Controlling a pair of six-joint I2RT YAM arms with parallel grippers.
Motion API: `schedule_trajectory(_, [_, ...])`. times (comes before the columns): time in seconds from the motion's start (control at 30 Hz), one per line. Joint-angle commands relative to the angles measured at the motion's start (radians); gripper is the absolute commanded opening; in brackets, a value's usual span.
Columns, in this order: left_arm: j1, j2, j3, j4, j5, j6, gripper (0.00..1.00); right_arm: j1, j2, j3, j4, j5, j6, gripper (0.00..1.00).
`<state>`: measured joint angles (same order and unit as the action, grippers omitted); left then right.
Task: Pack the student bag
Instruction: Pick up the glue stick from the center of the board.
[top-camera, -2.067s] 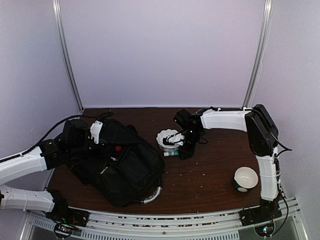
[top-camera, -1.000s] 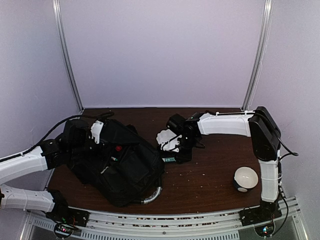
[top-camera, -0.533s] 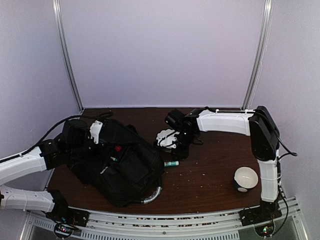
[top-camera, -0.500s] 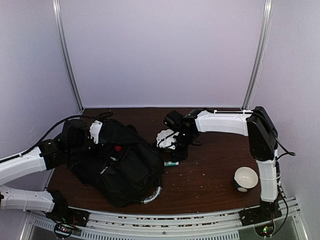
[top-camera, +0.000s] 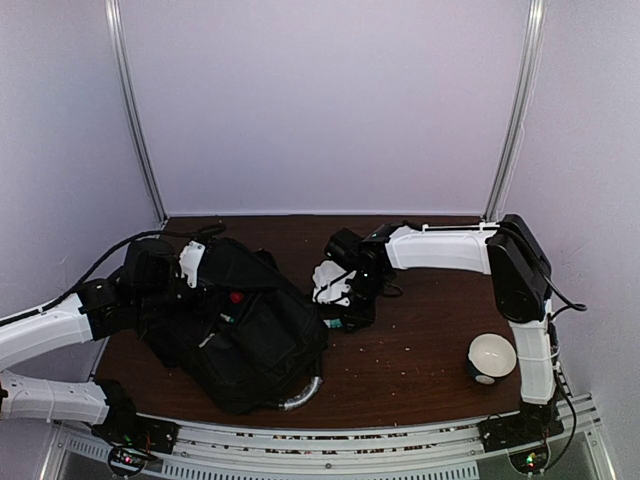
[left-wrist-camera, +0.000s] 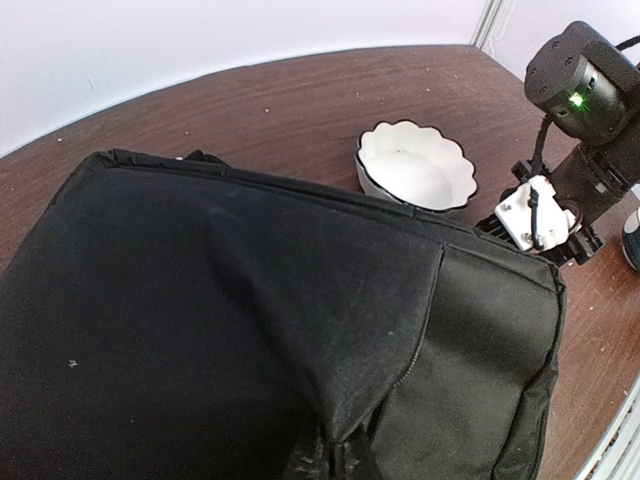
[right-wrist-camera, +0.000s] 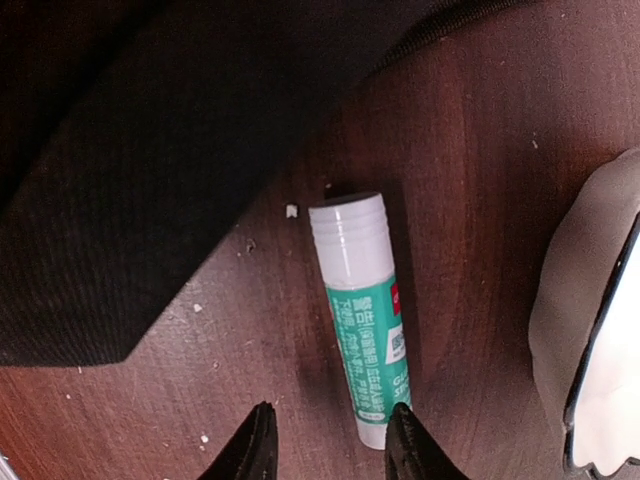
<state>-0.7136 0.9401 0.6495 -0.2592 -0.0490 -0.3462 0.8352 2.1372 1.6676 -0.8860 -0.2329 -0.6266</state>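
The student bag (top-camera: 235, 330) is a big black backpack lying on the table's left half, with its silvery handle (top-camera: 303, 393) at the near edge. My left gripper (top-camera: 190, 275) sits at the bag's far left corner, shut on a pinched fold of its fabric (left-wrist-camera: 330, 400). A glue stick (right-wrist-camera: 362, 320) with a green label and white cap lies on the wood just right of the bag. My right gripper (right-wrist-camera: 330, 445) hovers open over it. The stick's base end lies just inside the right fingertip (right-wrist-camera: 405, 440). In the top view the right gripper (top-camera: 350, 305) hides part of the stick.
A white scalloped bowl (top-camera: 333, 278) stands just behind the right gripper, close to the bag's edge (right-wrist-camera: 150, 150). Its rim (right-wrist-camera: 600, 330) is at the right of the wrist view. A second white bowl (top-camera: 491, 357) sits near the right arm's base. Crumbs dot the brown table (top-camera: 420, 340).
My right gripper has moved left toward the bag and settled over the glue stick, which has shifted slightly nearer and leftward. The left arm and bag have stayed still.
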Motion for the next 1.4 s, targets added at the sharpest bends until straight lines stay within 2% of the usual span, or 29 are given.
schedule_trajectory(0.0, [-0.006,-0.03,0.025,0.164,0.008,0.004,0.0,0.01,0.033,-0.035,-0.008,0.021,0.022,0.37])
schedule_trajectory(0.37, [-0.006,-0.045,0.021,0.158,0.001,0.003,0.0,0.01,0.012,0.005,0.018,0.085,-0.007,0.38])
schedule_trajectory(0.6, [-0.007,-0.066,0.011,0.15,-0.008,0.002,0.0,0.011,0.041,-0.013,-0.022,0.057,-0.008,0.38])
schedule_trajectory(1.0, [-0.006,-0.061,0.012,0.155,-0.009,0.001,0.0,0.01,-0.003,-0.125,0.015,0.057,0.007,0.27])
schedule_trajectory(1.23, [-0.007,-0.053,0.016,0.159,-0.005,0.003,0.0,0.01,-0.004,-0.105,0.031,0.025,0.022,0.33])
schedule_trajectory(1.37, [-0.007,-0.05,0.021,0.164,0.0,0.0,0.0,0.008,0.03,-0.064,0.001,0.01,0.041,0.26])
